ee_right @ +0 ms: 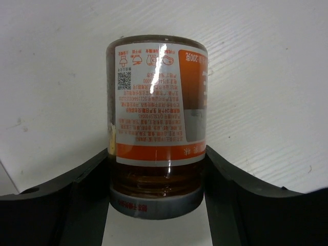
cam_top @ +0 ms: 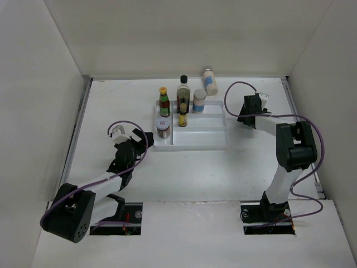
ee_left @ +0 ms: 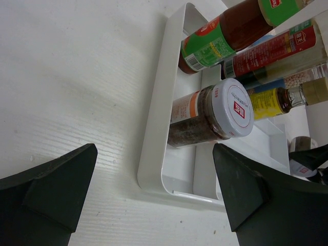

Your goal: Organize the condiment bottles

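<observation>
right gripper (ee_right: 156,164): my jaws are partly closed, pressed on both sides of an orange-label jar (ee_right: 156,102); grip looks made
orange-label jar: dark contents, grey lid toward my palm, upside-down label; appears to lie on the bare table (cam_top: 184,178), well right of the tray, can't be sure it's on its side
orange-label jar, top view: mostly hidden by my right gripper, only a pale bit shows at the far tip
left gripper (cam_top: 127,137): my jaws are spread wide, tabletop and the tray's corner in view between them
left gripper position: low over the table just left of the white divided tray (cam_top: 217,146), near its front-left corner, not touching it
red-and-white-lid jar (cam_top: 163,129): short, brown contents, front of the tray's narrow left compartment, upright
red sauce bottle (cam_top: 164,101): yellow cap, green label, upright in the same left compartment, behind the short jar
tall dark bottle (cam_top: 183,92): black cap, upright at the tray's back, right of the divider
small dark bottle (cam_top: 182,115): yellow cap, yellow label, just in front of the tall dark bottle
blue-label shaker (cam_top: 199,101): pale, upright, back of the tray, beside the tall dark bottle
second pale shaker (cam_top: 210,81): outside the tray, beyond its back edge, tilted; can't tell if lying flat
</observation>
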